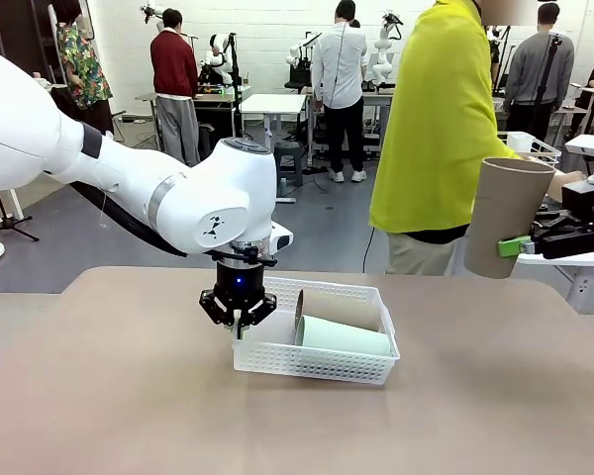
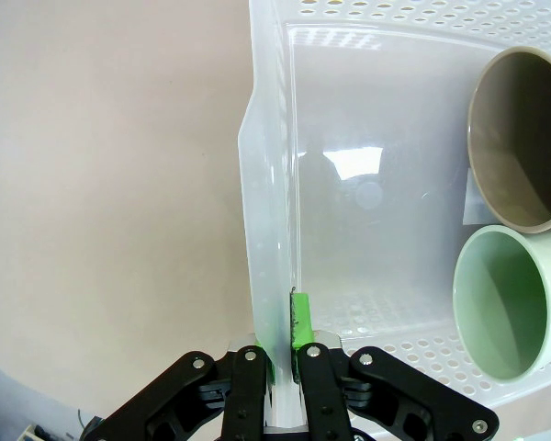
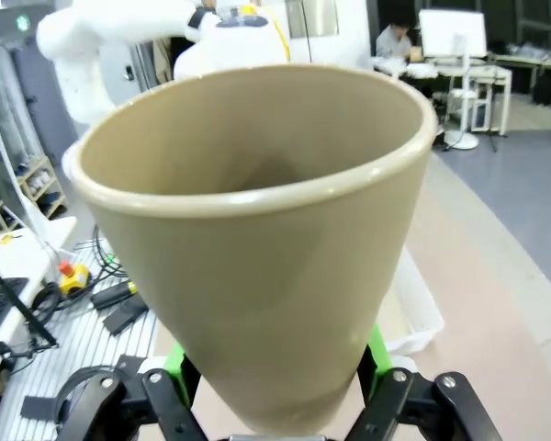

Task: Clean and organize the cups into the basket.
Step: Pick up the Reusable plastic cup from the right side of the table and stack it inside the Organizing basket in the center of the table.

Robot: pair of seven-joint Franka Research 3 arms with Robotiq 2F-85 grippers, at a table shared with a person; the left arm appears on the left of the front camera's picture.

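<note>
Pinching the left end wall of the shallow white lattice-sided plastic basket (image 1: pixel 312 362), the left claw (image 2: pixel 283 342) has its green pads drawn together on that thin wall, one inside and one outside. I judge this grip is meant to steady the basket so it cannot slide while cups are loaded. The basket sits near the middle of the pale brown bench (image 1: pixel 99 396), somewhat closer to the far edge than to the near one. Two cups lie on their sides inside it with their mouths facing the pinched wall. A matte tan tapered tumbler (image 1: pixel 332 303) is on the far side and a pale mint green tapered tumbler (image 1: pixel 345 337) on the near side. They lie side by side, seemingly touching, toward the basket's right end, which leaves bare floor by the left wall. The right claw (image 3: pixel 277 366) is clamped around the narrow lower part of a second tan tapered tumbler (image 1: pixel 507 213). It holds this one in the air, mouth up and tilted, above the far right part of the bench and well apart from the basket. Gripping low on the taper leaves the wide mouth free, probably so the cup can be tipped over and laid beside the others. A person in a bright yellow top (image 1: pixel 436 119) stands at the far edge, just behind the raised cup. This third cup looks to be the one not yet stowed.
</note>
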